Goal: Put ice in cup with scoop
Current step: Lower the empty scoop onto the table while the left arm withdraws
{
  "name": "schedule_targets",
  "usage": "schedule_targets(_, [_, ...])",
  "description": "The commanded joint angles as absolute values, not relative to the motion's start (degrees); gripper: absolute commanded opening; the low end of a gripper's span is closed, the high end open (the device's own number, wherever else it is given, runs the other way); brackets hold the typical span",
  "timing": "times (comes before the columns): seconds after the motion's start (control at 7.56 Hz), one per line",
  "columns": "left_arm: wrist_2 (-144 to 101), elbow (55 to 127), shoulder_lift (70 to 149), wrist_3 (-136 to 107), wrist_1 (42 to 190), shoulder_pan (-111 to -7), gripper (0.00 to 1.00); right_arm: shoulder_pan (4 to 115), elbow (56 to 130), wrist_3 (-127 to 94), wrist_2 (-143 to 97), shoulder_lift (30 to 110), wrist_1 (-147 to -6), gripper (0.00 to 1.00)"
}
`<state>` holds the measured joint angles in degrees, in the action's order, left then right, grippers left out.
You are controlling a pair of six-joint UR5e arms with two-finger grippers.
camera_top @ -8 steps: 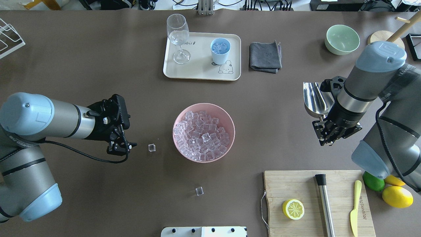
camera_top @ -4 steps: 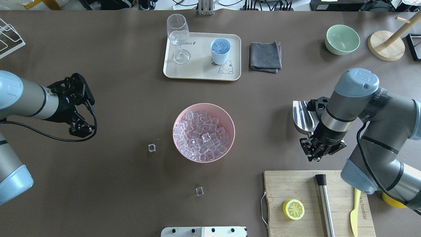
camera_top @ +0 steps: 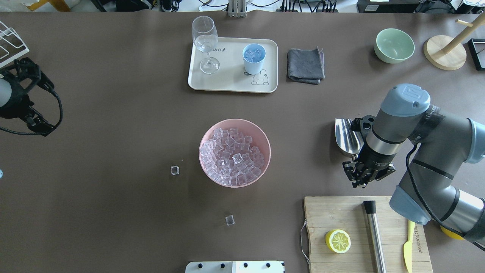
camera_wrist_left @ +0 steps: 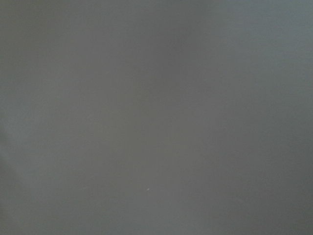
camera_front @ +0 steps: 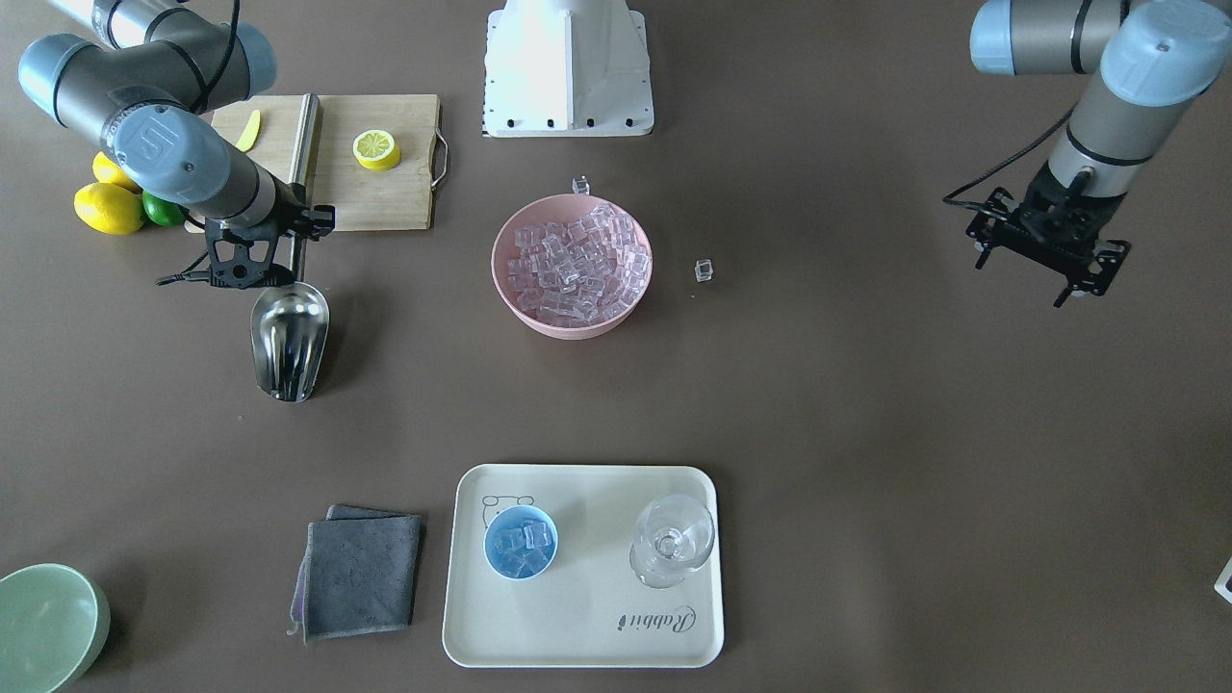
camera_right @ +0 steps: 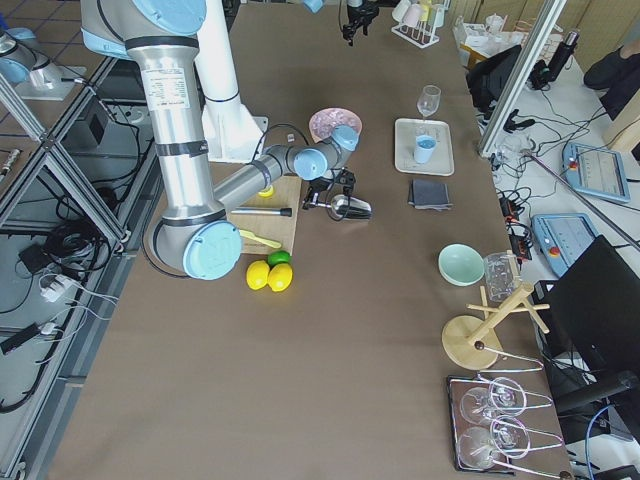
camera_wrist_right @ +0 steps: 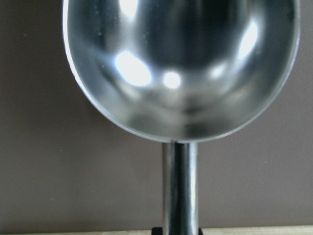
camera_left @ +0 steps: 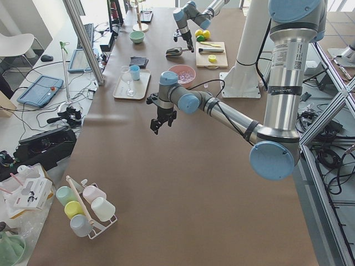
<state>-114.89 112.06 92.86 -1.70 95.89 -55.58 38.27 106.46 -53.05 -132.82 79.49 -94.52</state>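
Observation:
My right gripper (camera_top: 364,173) is shut on the thin handle of the steel scoop (camera_top: 346,136), right of the pink bowl (camera_top: 266,141). The scoop (camera_wrist_right: 181,63) has an empty trough and hangs low over the table; I cannot tell whether it touches. The ice (camera_top: 232,155) fills the pink bowl, and two loose cubes (camera_top: 174,170) (camera_top: 229,220) lie on the table. The light blue cup (camera_top: 254,57) stands on the cream tray (camera_top: 227,83) with a few cubes inside. My left gripper (camera_top: 23,96) hangs open and empty at the table's far left.
A stemmed glass (camera_top: 205,41) shares the tray. A grey cloth (camera_top: 305,65), a green bowl (camera_top: 394,45) and a wooden stand (camera_top: 445,53) sit at the back right. The cutting board (camera_top: 341,212), with half a lemon, a steel rod and a knife, lies just in front of my right gripper.
My left arm has drawn back from beside the pink bowl to the table's far left. My right arm has carried the scoop a little left and toward the cutting board.

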Motion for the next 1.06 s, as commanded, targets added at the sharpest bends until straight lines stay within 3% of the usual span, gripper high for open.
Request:
schedule_targets(0.0, [-129.5,102.0,91.8,-1.3,95.8,-69.4,0.98,38.1,105.3,-52.8,-132.8,78.9,-94.5,0.48])
schedule_targets(0.13, [-129.5,101.7,90.8,-1.3,95.7,-71.5,0.98,38.1,105.1,-52.6,-132.6,78.8,-94.4,0.99])
schedule_targets(0.93, [-129.9,100.6,86.5,-1.4,95.5,-77.2,0.98,43.3,107.6,-50.5,-132.9,78.5,-94.9,0.99])
